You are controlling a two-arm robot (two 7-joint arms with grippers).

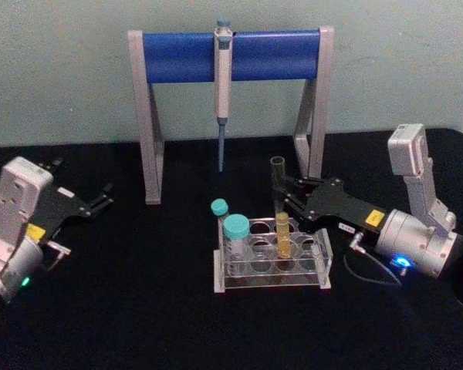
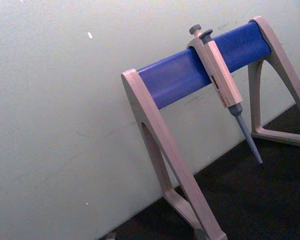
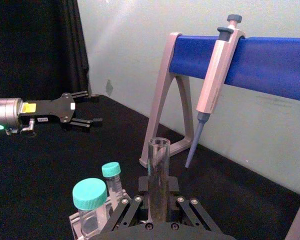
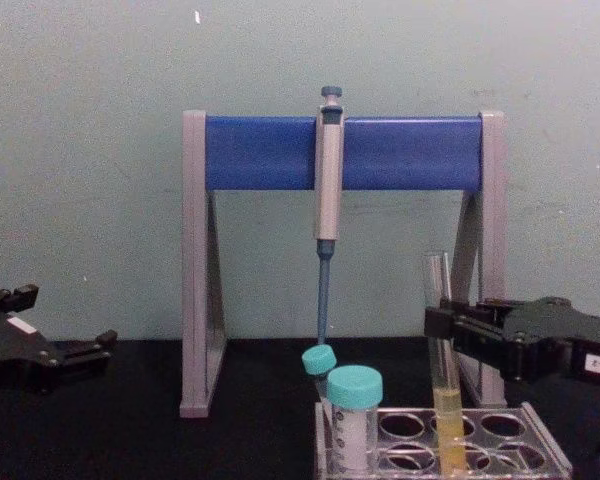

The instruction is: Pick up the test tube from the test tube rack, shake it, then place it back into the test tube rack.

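The test tube (image 1: 282,225) is a long clear glass tube with yellow liquid low in it. It stands upright in a hole of the low clear test tube rack (image 1: 272,282) at the table's middle. My right gripper (image 1: 280,194) reaches in from the right and is shut on the tube's upper half. The chest view shows the same grip (image 4: 438,325) on the tube (image 4: 446,420), whose foot is still down inside the rack (image 4: 540,452). From the right wrist, the tube (image 3: 159,165) rises between the fingers. My left gripper (image 1: 102,200) rests open at the far left, holding nothing.
Two teal-capped vials (image 1: 234,231) stand in the rack's left end, close to the tube. Behind the rack rises a grey-and-blue pipette stand (image 1: 231,54) with a pipette (image 1: 222,92) hanging from its bar. The black table ends at a pale wall.
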